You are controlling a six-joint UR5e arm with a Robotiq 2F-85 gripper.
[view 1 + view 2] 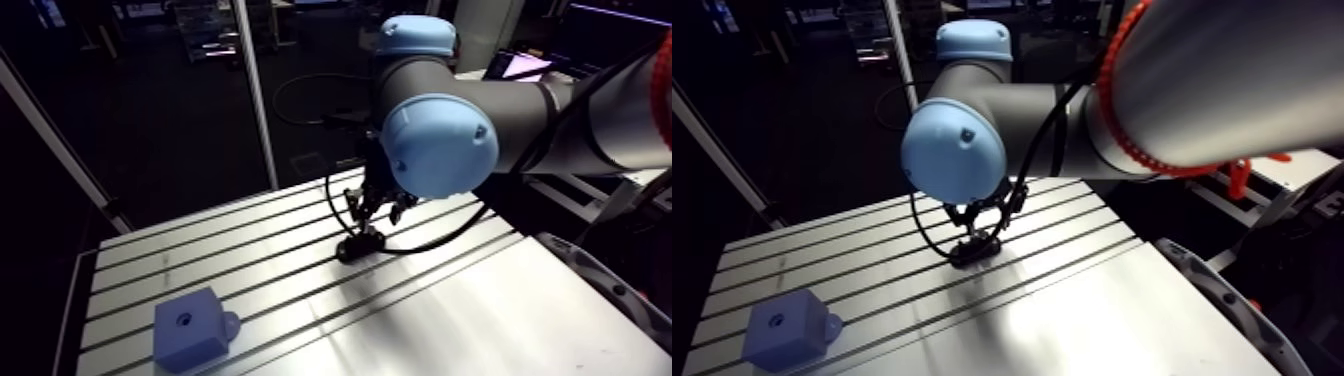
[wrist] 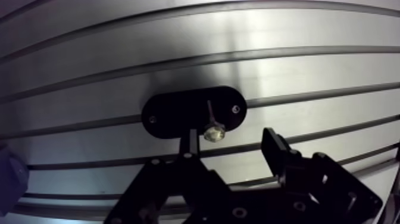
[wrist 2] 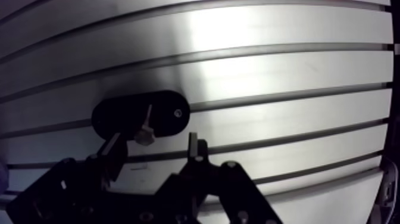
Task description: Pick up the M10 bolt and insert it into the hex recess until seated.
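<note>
Jaws wide open, gripping nothing, either side of bolt [image 2: 213,132] standing in black holder [image 2: 172,113] on slotted surface [image 2: 297,71]; blue block [image 1: 190,328] well apart.

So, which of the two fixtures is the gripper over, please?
The black oval plate, which carries the bolt; the blue block sits well apart.

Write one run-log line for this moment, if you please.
phase: pre-grasp | jaws: open around bolt | bolt: on black holder | blue block: apart, untouched
</note>
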